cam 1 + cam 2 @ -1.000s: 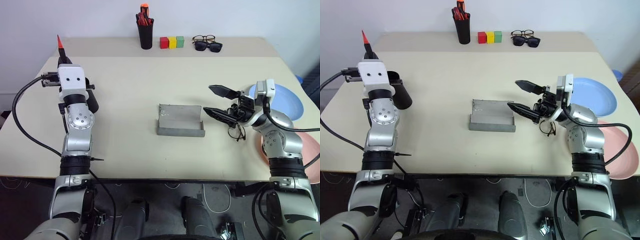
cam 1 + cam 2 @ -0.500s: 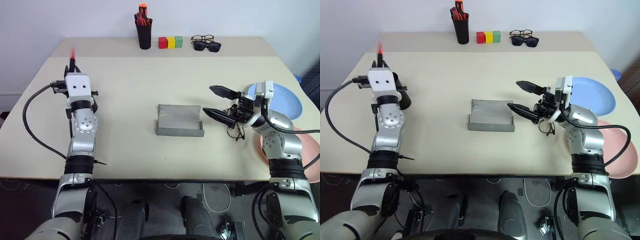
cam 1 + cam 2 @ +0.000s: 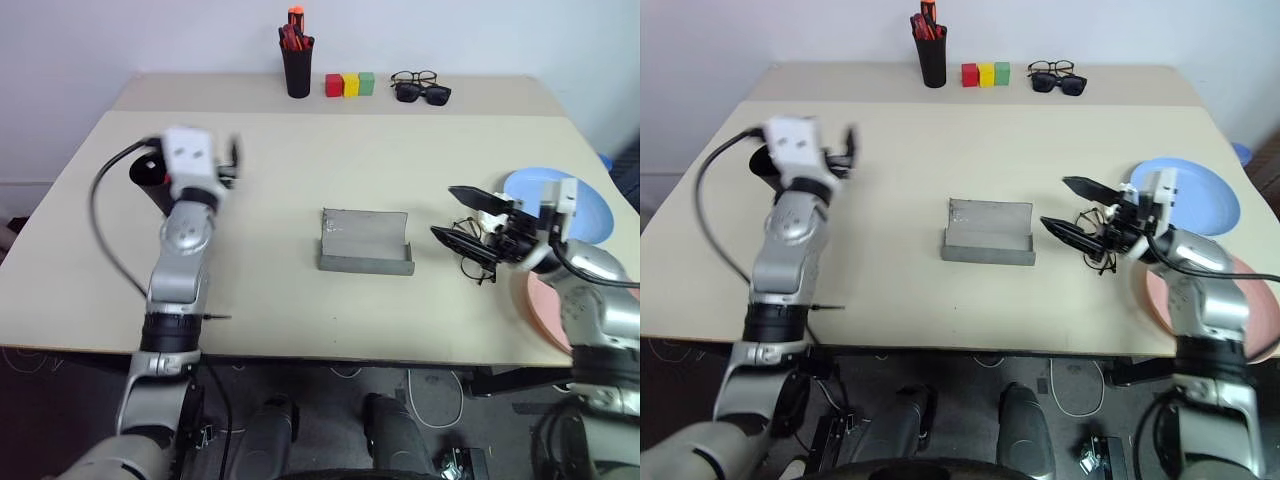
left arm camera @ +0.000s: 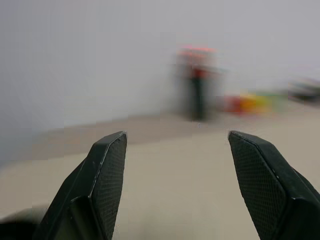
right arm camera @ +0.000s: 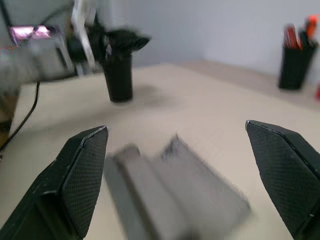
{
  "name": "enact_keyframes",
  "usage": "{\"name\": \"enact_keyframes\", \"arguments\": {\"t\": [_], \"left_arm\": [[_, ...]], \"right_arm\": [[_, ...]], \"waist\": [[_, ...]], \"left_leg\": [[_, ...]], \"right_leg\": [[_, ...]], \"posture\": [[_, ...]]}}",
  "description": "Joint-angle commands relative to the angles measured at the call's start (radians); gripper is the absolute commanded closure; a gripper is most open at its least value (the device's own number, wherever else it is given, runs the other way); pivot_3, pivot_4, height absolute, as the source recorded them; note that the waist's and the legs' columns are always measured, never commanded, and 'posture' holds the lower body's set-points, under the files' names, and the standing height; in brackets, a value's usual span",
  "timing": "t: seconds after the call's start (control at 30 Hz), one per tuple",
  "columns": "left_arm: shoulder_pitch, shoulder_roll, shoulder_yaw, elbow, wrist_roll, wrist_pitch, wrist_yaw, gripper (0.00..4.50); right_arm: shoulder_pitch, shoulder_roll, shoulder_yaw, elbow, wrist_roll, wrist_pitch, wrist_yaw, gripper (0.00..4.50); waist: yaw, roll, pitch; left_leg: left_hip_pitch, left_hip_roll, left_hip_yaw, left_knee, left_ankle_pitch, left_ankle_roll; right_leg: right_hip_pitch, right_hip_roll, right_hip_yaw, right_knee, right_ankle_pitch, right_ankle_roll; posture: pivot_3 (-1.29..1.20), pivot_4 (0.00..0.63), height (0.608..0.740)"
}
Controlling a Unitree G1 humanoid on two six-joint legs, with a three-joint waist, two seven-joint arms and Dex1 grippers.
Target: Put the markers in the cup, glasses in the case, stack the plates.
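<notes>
Right gripper [image 3: 478,222] sits wide open and empty with the glasses [image 3: 473,262] just under its fingertips and the open case [image 3: 365,243] just beyond, probably lining up a grab; left gripper [image 4: 175,187] is spread open too, holding nothing.

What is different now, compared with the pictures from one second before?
The left gripper held a red marker upright near the cup; now it has swung toward the table's middle, open and empty, and the marker is gone from it. The right gripper drew back slightly, open as before. The case, glasses and plates stayed.
</notes>
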Motion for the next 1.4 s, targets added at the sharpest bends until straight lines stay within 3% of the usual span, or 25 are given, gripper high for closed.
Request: {"name": "enact_keyframes", "arguments": {"t": [0.03,0.13,0.3,0.7,0.8,0.9,0.97,1.13,1.4], "left_arm": [[-0.047,0.065,-0.108,-0.021,-0.133,0.188,-0.333,1.23],[-0.059,0.132,-0.216,-0.013,-0.165,0.168,-0.605,1.23],[-0.159,0.188,-0.375,0.213,-0.063,0.007,-0.927,1.23],[-0.410,0.010,-0.464,0.780,0.158,-0.337,-1.148,1.23],[-0.440,-0.033,-0.469,0.857,0.194,-0.360,-1.182,2.01],[-0.454,-0.055,-0.482,0.902,0.241,-0.373,-1.187,3.47],[-0.454,-0.063,-0.479,0.899,0.253,-0.364,-1.199,4.48],[-0.425,-0.052,-0.466,0.782,0.255,-0.264,-1.222,4.48],[-0.337,-0.062,-0.483,0.318,0.226,0.367,-1.167,4.48]], "right_arm": [[0.151,-0.048,-0.109,-0.170,0.056,0.081,-0.058,0.00],[0.311,-0.060,-0.182,-0.284,0.081,0.126,-0.091,0.00],[0.495,-0.009,-0.259,-0.397,0.075,0.121,-0.173,0.00],[0.649,0.101,-0.271,-0.552,0.069,0.069,-0.304,0.00],[0.661,0.101,-0.274,-0.563,0.076,0.064,-0.312,0.00],[0.670,0.100,-0.278,-0.554,0.073,0.052,-0.309,0.00],[0.675,0.101,-0.279,-0.548,0.072,0.045,-0.307,0.00],[0.681,0.098,-0.275,-0.536,0.066,0.029,-0.307,0.00],[0.634,0.069,-0.265,-0.486,0.058,0.022,-0.296,0.00]], "waist": [[-0.009,0.001,0.000],[-0.020,0.001,0.000],[-0.015,0.001,0.000],[-0.007,0.000,0.000],[-0.006,-0.001,0.000],[-0.006,-0.001,0.001],[-0.006,-0.001,0.000],[-0.007,-0.001,0.001],[-0.007,-0.001,0.001]], "left_leg": [[0.001,0.000,0.000,0.000,0.000,0.000],[0.002,0.001,0.001,-0.002,0.000,0.001],[0.002,0.002,0.004,0.001,0.000,0.001],[-0.001,0.002,0.005,0.001,-0.004,0.007],[-0.001,0.002,0.005,0.001,-0.004,0.007],[-0.001,0.002,0.005,0.001,-0.004,0.007],[0.000,0.002,0.005,0.002,-0.004,0.007],[0.000,0.002,0.005,0.002,-0.004,0.007],[0.000,0.002,0.005,0.002,-0.004,0.007]], "right_leg": [[0.000,0.000,0.000,0.000,0.000,0.000],[0.000,0.000,0.000,0.001,-0.001,0.000],[0.000,0.001,0.002,0.000,-0.003,-0.003],[0.000,-0.001,0.002,-0.003,-0.001,0.001],[-0.001,-0.001,0.002,-0.004,-0.002,0.001],[-0.001,-0.001,0.002,-0.003,-0.004,0.005],[0.000,-0.001,0.002,-0.003,-0.004,0.005],[0.001,-0.001,0.002,-0.003,-0.005,0.004],[0.001,-0.001,0.002,-0.002,-0.004,0.005]], "posture": [[0.00,0.150,0.740],[0.00,0.150,0.740],[0.00,0.150,0.740],[0.00,0.150,0.740],[0.00,0.150,0.740],[0.00,0.150,0.740],[0.00,0.150,0.740],[0.00,0.150,0.740],[0.00,0.150,0.740]]}}
